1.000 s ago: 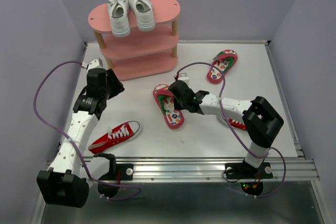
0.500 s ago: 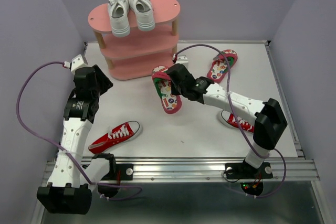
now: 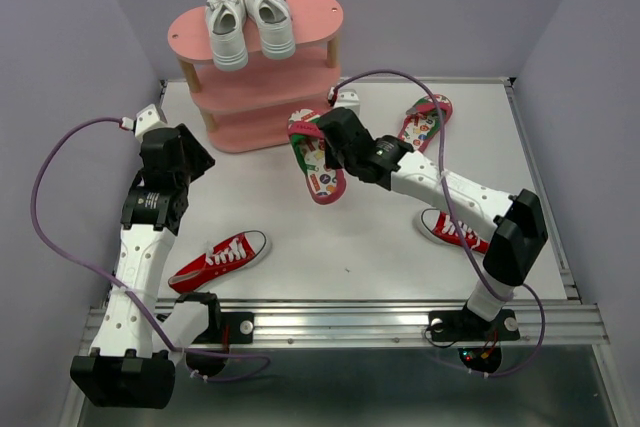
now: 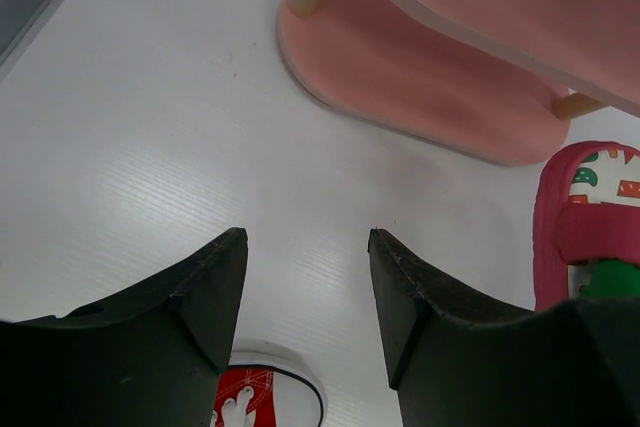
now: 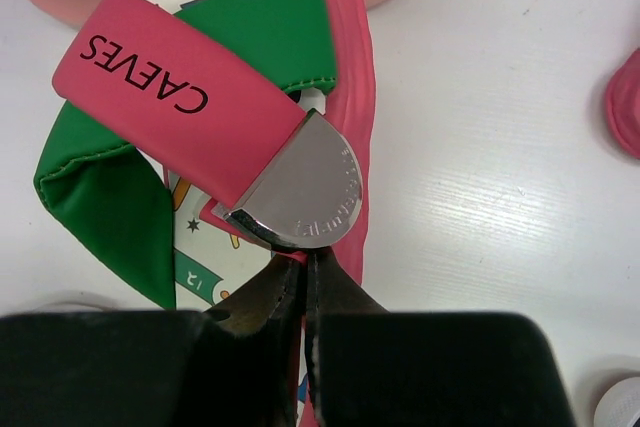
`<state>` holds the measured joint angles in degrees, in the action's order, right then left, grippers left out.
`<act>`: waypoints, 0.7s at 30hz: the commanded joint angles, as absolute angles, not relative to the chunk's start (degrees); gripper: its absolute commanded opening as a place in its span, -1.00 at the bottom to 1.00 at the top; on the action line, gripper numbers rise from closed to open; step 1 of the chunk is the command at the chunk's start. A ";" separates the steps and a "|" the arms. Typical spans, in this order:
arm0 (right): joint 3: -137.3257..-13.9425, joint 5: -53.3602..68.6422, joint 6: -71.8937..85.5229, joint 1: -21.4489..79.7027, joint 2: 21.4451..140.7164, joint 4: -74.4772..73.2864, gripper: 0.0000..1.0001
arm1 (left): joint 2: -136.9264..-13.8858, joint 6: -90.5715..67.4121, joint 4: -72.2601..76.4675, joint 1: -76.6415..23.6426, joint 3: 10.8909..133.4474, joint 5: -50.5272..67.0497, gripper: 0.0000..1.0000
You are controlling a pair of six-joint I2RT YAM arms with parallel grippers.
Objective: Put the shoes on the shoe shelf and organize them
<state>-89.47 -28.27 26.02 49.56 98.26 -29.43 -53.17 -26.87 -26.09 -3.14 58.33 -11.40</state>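
The pink shoe shelf stands at the back left, a white sneaker pair on its top board. My right gripper is shut on the strap of a red flip-flop and holds it just right of the shelf's lower boards. In the right wrist view the closed gripper pinches the flip-flop beside its metal badge. The other flip-flop lies at the back right. One red sneaker lies front left, another under the right arm. My left gripper is open over bare table.
The left wrist view shows the shelf's bottom board ahead, the held flip-flop at the right edge and a red sneaker's toe below the fingers. Walls close the table at left, right and back.
The right arm has carried the flip-flop off the table's middle, up and back toward the shelf. The left arm swung away to the left a second ago and has held still since.
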 commanded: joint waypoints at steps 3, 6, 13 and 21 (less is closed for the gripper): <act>-96.15 -30.24 24.96 48.87 94.04 -25.14 -0.99 | -52.21 -25.58 -25.49 -2.64 60.03 -11.43 0.25; -97.03 -29.36 25.05 48.87 93.43 -25.14 -0.99 | -52.12 -25.66 -25.40 -2.64 59.85 -11.25 0.25; -100.54 -28.47 25.31 47.11 94.39 -24.96 -0.99 | -51.86 -25.84 -24.96 -2.55 59.15 -10.55 0.25; -107.74 -29.18 25.40 43.86 100.01 -22.94 -0.99 | -51.33 -26.10 -24.87 -2.55 58.54 -10.11 0.25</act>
